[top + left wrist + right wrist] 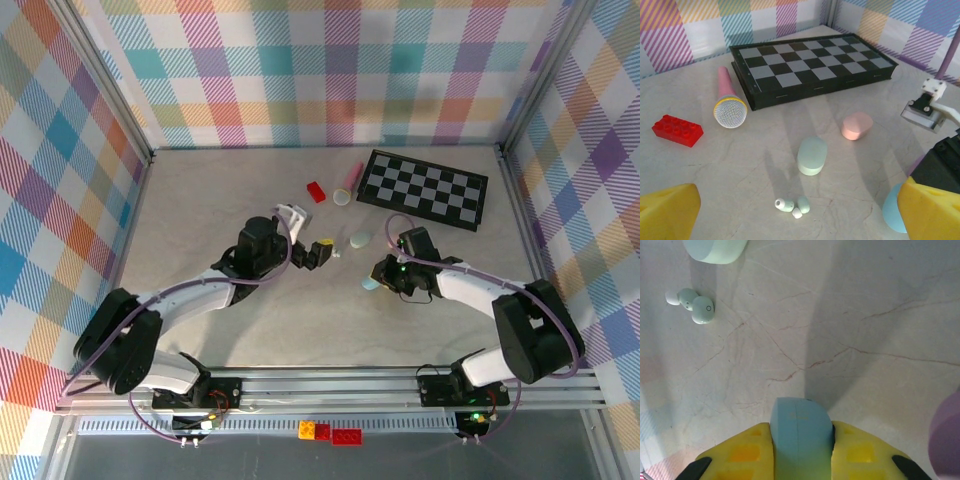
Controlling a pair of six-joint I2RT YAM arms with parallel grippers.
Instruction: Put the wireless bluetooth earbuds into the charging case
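Two whitish-mint earbuds (785, 204) and a small white piece lie together on the table, just ahead of my open left gripper (799, 220). Its yellow fingers (667, 211) stand wide apart with nothing between them. The same earbuds (703, 310) lie at the upper left in the right wrist view. My right gripper (801, 440) is shut on a light blue charging case (801, 430), held low over the table to the right of the buds. Seen from above, the left gripper (322, 252) and the right gripper (380, 277) face each other mid-table, with the earbuds (338, 254) between them.
A closed mint case (812, 155) sits just beyond the buds and a pink case (856, 125) further right. Behind them lie a pink microphone (728, 100), a red brick (677, 130) and a folded chessboard (810, 65). A purplish rounded thing (946, 435) lies beside the right gripper.
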